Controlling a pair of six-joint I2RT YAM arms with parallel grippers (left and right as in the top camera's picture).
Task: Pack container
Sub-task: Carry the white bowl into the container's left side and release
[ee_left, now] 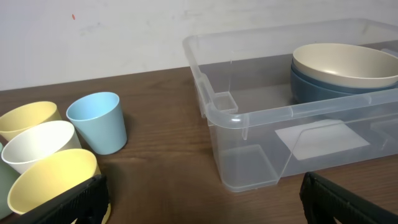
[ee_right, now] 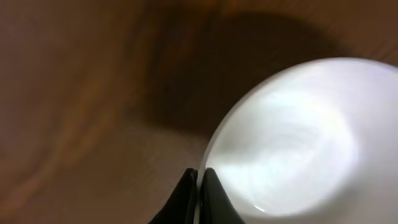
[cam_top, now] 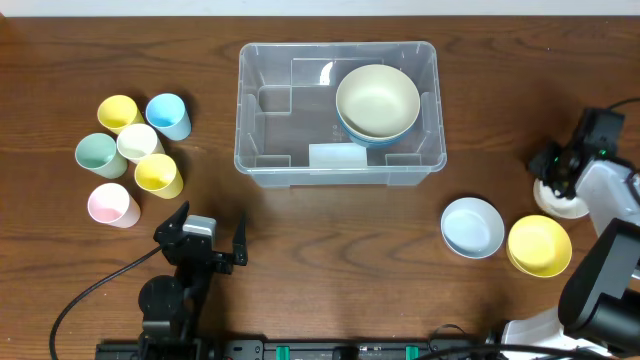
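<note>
The container sits at 12 o'clock on the tabletop, with a cream bowl nested in a blue bowl at its 3 o'clock end. Left hand at 7 o'clock is spread wide with nothing in it, and right hand at 3 o'clock looks pinched tight on the rim of a white bowl. My guess is the container's light, thin, kinda flexy and slick-walled, so grab the rimmed edge at a short end, not the sides.

left gripper spread; right gripper clamped
</note>
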